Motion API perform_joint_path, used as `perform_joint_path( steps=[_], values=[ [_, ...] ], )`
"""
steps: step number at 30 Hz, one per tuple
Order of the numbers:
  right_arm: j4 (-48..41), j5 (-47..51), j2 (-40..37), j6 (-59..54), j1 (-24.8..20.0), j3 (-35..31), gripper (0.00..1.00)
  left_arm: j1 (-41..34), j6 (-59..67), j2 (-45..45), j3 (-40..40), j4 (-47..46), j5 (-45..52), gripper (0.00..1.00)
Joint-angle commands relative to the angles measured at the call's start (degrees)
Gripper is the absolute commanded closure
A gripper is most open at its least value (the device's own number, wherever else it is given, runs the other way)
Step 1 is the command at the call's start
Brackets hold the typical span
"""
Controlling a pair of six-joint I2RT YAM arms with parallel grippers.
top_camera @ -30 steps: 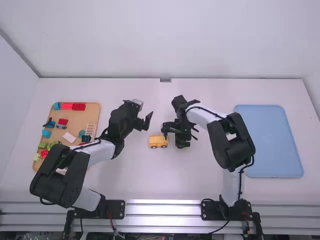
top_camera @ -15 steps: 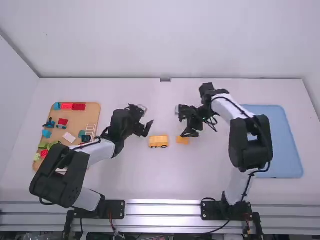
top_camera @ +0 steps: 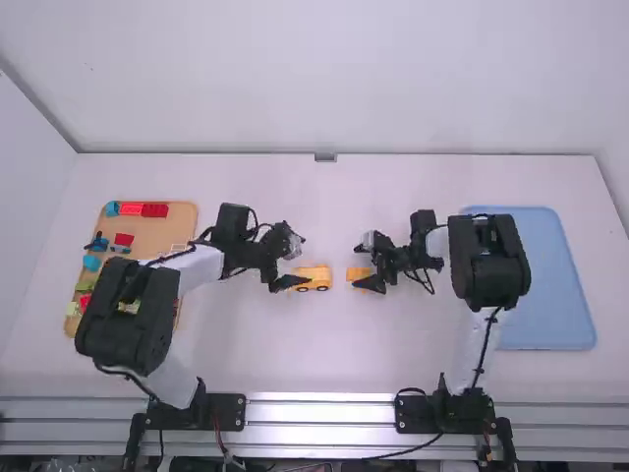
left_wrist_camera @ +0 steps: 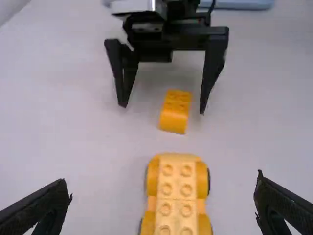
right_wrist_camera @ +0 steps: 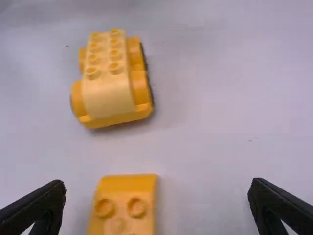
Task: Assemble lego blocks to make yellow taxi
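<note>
Has the left hand [top_camera: 291, 264] spread wide near the left end of the yellow car [top_camera: 313, 278] – fingers well apart, nothing in their grip. Has the right hand [top_camera: 364, 264] opened wide too, over the loose block [top_camera: 359, 274], with a finger off to either side of it. Grips nothing there either; shows bare bench between both fingers and the loose block in the right wrist view.

Stands upright on its wheels, in the case of the yellow car, on the white bench [top_camera: 246, 354] between the two hands. Carries a paler strip along the top with studs in two rows, and has rounded orange-yellow sides. Points lengthwise toward the loose block, near but not touching it.

Lies flat on the bench, in the case of the loose block, studs up – with its smooth, curved end facing the yellow car.

Off to the left, holds red blocks [top_camera: 155, 209], a blue block [top_camera: 91, 263] and more pieces on a tan tray [top_camera: 152, 231], partly behind the left arm. Sits on the right side, beyond the right hand, as a blue tray [top_camera: 555, 295].
</note>
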Motion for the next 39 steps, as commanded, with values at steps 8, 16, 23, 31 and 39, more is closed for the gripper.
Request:
perform_joint_path(
  steps=[8,16,23,31,39],
  values=[
    [-0.04,2.58,-0.57,1.49,-2.19,-1.73,0.18,0.04,-2.80,5.77,0.35,8.81,8.52,0.01],
    [6.54,5.66,-0.57,4.11,-0.37,-4.87,0.43,0.09,-2.75,5.77,0.31,6.14,6.84,0.01],
    [5.11,6.03,-1.31,4.26,-1.73,-5.49,0.52,0.09,3.91,5.79,0.31,-1.38,3.91,0.01],
    [3.82,8.74,-1.53,4.02,-1.75,-5.29,0.58,0.17,5.18,6.05,-1.53,0.63,3.41,0.01],
    [1.95,6.64,-3.52,3.67,-1.75,-5.27,0.81,0.09,4.68,8.66,-4.42,5.88,1.03,0.01]
  ],
)
